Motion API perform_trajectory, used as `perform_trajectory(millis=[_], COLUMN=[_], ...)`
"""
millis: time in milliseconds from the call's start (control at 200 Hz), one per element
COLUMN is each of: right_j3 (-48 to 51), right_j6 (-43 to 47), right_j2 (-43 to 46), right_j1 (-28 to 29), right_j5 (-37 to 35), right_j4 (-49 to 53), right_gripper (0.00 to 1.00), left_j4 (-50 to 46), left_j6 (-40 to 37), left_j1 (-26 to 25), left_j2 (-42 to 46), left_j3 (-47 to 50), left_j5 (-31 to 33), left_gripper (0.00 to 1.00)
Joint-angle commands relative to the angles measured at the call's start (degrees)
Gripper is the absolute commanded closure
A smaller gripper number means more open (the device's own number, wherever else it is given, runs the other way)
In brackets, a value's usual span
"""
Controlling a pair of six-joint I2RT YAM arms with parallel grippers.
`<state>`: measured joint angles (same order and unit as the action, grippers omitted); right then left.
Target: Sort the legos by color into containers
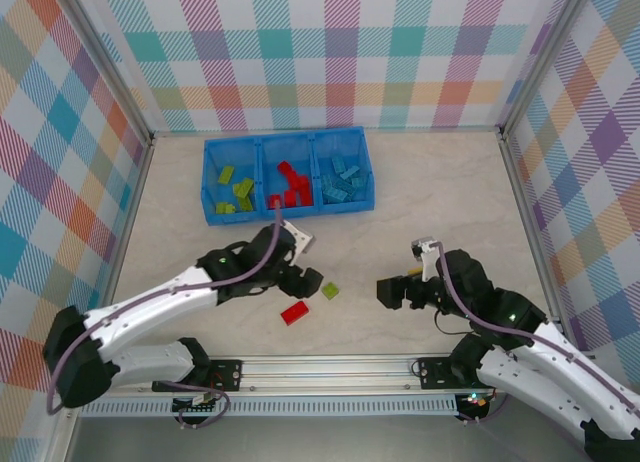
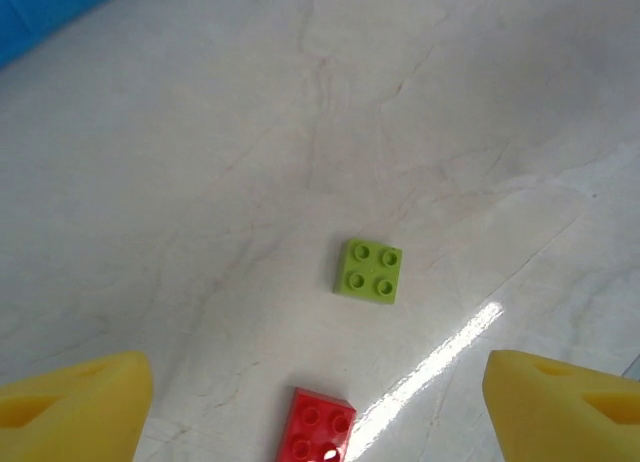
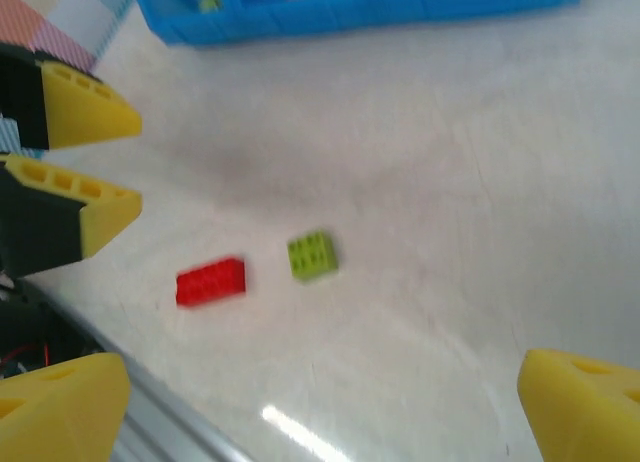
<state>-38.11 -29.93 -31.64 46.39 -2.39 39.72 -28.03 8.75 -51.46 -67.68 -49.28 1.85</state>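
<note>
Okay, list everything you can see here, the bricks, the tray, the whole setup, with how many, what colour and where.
tray: one, blue, three compartments, far side of the table
green bricks: several, lime, left compartment
red bricks: several, red, middle compartment
blue bricks: several, light blue, right compartment
loose green brick: one, lime, on the table between the two grippers
loose red brick: one, red, on the table near the loose green brick, not touching it
table: one, pale marbled
walls: three, pastel checks, around the table
left gripper: one, black with yellow fingertips, open, just left of the loose bricks
right gripper: one, same colours, open, right of them
</note>
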Motion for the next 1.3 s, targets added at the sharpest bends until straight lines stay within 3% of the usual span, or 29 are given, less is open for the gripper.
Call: perform_trajectory(millis=[0,175,390,520,575,665,915,1085,1295], right_j3=[-2.32,-4.86,-4.55,-4.79,-4.67,-4.43,-4.68,-4.81,-4.79], right_j6=[-4.65,-4.62,-4.96,-5.40,-5.57,-5.81,-6.19,-6.62,-7.07], right_j2=[-1.93,-11.46,-13.23,-12.72,-12.10,-11.14,-11.12,-11.85,-11.88], right_j1=[-0.25,-0.16,-0.16,-0.17,-0.18,-0.16,-0.17,-0.16,-0.16], right_j5=[6.55,17.45,18.79,16.21,15.39,14.54,12.26,12.76,12.68], right_j4=[9.80,9.78,7.06,7.36,7.14,7.18,7.61,5.83,4.68], right_gripper=[0.00,0.00,0.00,0.00,0.00,0.00,0.00,0.00,0.00], left_j4=[1.23,1.40,2.66,2.55,3.23,4.03,4.20,5.33,4.92], left_j6=[2.85,2.74,-0.08,-1.13,-1.28,-1.05,0.02,1.00,0.60], left_j1=[-3.03,-5.65,-6.02,-6.46,-6.46,-6.54,-6.63,-6.63,-5.63], left_j2=[-5.28,-17.50,-29.53,-34.52,-35.99,-37.45,-36.32,-31.03,-22.31], left_j3=[-3.42,-7.47,-12.49,-14.34,-14.61,-14.71,-12.92,-11.90,-11.98], left_j5=[0.94,1.02,1.30,4.84,5.30,4.35,3.89,3.72,11.91], left_gripper=[0.16,0.16,0.18,0.21,0.26,0.43,0.78,0.80,0.81])
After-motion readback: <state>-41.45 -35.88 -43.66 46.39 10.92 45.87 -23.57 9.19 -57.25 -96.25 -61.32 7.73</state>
